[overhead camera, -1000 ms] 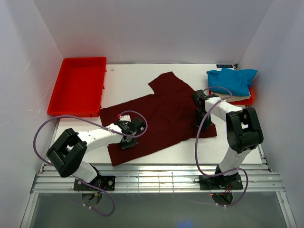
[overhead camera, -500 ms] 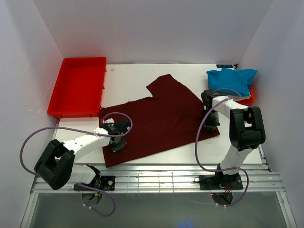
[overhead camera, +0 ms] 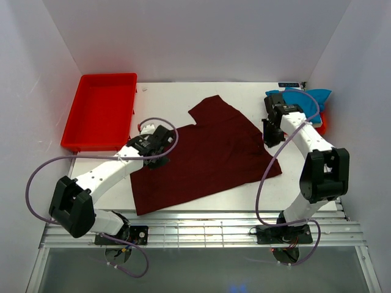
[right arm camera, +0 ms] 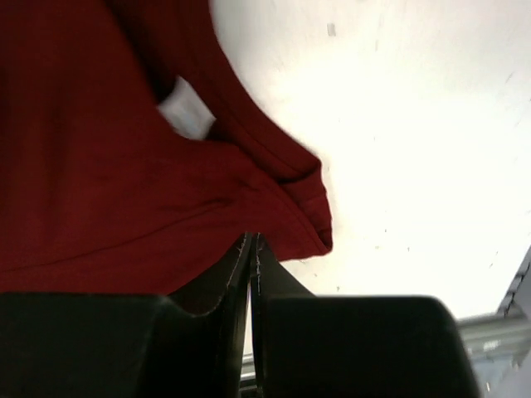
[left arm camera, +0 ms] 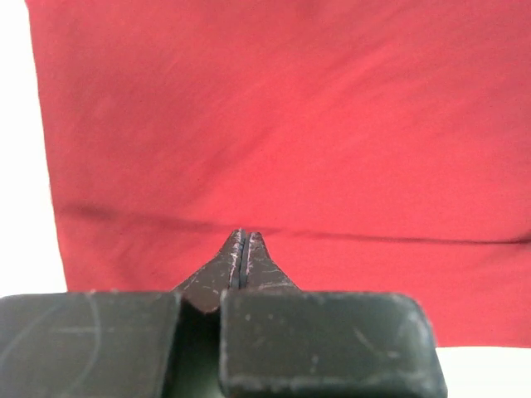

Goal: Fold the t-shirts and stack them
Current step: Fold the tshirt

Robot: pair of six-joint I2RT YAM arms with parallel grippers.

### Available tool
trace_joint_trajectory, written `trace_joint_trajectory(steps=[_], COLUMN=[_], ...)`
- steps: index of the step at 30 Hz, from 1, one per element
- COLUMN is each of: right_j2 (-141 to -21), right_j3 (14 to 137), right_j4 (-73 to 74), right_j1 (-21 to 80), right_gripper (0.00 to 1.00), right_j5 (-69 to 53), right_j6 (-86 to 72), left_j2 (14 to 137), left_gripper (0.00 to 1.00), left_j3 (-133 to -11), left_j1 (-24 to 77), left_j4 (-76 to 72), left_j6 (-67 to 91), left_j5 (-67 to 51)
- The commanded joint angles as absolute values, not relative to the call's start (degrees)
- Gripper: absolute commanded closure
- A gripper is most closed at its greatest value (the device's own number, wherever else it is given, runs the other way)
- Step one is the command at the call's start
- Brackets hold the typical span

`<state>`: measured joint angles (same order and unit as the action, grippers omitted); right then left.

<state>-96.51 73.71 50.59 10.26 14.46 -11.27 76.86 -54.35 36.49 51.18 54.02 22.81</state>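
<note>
The dark maroon t-shirt (overhead camera: 208, 152) lies spread flat on the white table (overhead camera: 165, 101), one sleeve pointing to the back. My left gripper (overhead camera: 159, 150) hovers over its left edge, jaws shut and empty; in the left wrist view the fingertips (left arm camera: 243, 240) meet above the maroon cloth (left arm camera: 282, 124). My right gripper (overhead camera: 269, 138) is shut over the shirt's right edge. The right wrist view shows its tips (right arm camera: 251, 242) above the collar with the white label (right arm camera: 187, 112). The bright blue t-shirt (overhead camera: 303, 101) sits at the back right. The cream t-shirt is hidden.
A large red tray (overhead camera: 101, 110) stands at the back left of the table. A second red tray (overhead camera: 322, 126) shows under the blue t-shirt at the right wall. White walls close in on three sides. A metal rail (overhead camera: 201, 229) runs along the near edge.
Both arms have lifted and swung toward the back, off the shirt's lower corners. The maroon shirt was pulled flatter and wider a second ago and now lies still.
</note>
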Motion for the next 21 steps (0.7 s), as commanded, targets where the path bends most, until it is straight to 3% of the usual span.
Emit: trace_joint_trajectory(steps=[1, 11, 17, 21], right_j2=[-92.20, -105.72, -113.11, -117.94], right_j3=[79.89, 91.57, 101.31, 105.47], right_j4=[49.85, 47.64, 48.07, 50.27], right_j1=[10.90, 14.76, 19.50, 22.32], right_gripper=[0.92, 0.88, 0.72, 0.69], right_j5=[7.58, -2.37, -5.36, -4.40], right_j6=[-8.62, -6.33, -4.40, -3.08], left_j2=[80.50, 91.75, 94.13, 95.88], left_gripper=[1.00, 1.00, 1.00, 1.00], left_j3=[-63.00, -67.85, -66.09, -66.27], left_j1=[36.30, 40.51, 44.20, 46.40], left_j4=[48.78, 37.97, 35.07, 34.72], left_j6=[47.82, 43.15, 44.29, 44.65], left_j5=[24.79, 15.82, 12.57, 12.04])
